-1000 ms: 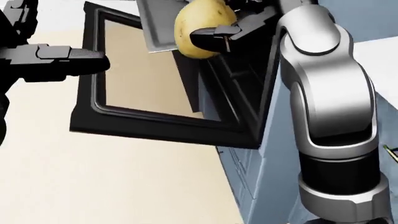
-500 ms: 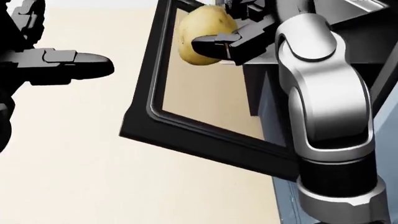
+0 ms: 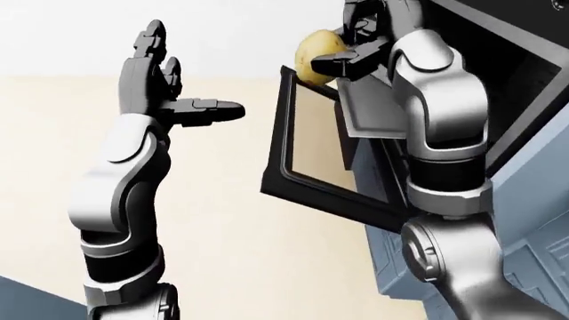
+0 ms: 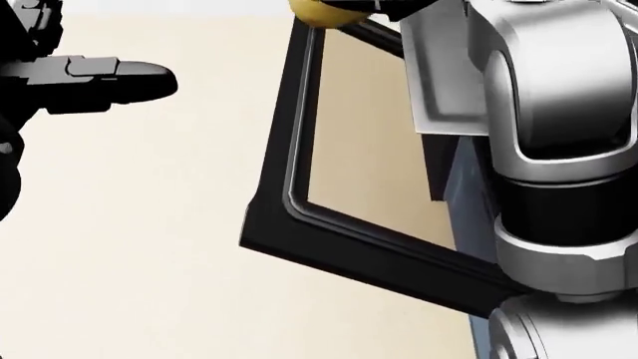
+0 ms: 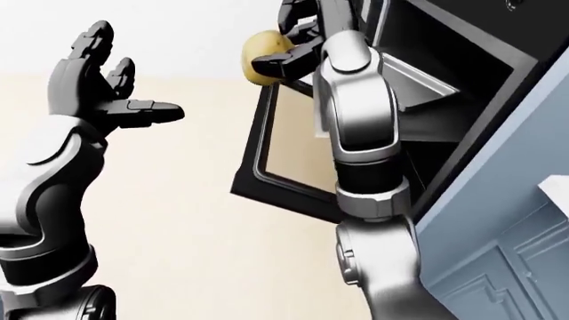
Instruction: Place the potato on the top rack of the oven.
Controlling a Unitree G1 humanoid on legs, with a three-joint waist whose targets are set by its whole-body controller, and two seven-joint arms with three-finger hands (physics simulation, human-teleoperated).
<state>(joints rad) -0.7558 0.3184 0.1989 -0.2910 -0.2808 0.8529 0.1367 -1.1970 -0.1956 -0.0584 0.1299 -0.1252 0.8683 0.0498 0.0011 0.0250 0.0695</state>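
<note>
Right robot hand is up at about one o'clock in the left-eye view, black fingers pinched around the potato. The potato is yellow-tan, held in the air just above the upper left corner of the oven door; whether it touches the door frame is hard to tell. In the head view only a sliver of the potato shows at twelve o'clock, right at the top edge, above the door frame.

The oven door hangs open, its black frame around a glass pane with the pale floor showing through it. At three o'clock from the door, the dark oven cavity gapes, and a grey rack or tray juts out of it, tilted, partly hidden by the silver right forearm. The blue-grey cabinet front runs down toward five o'clock.

Left robot hand is over at ten o'clock in the right-eye view, spread wide, two fingers pointing up and the thumb sticking out toward the oven. It holds nothing and stands well apart from the door and the potato.
</note>
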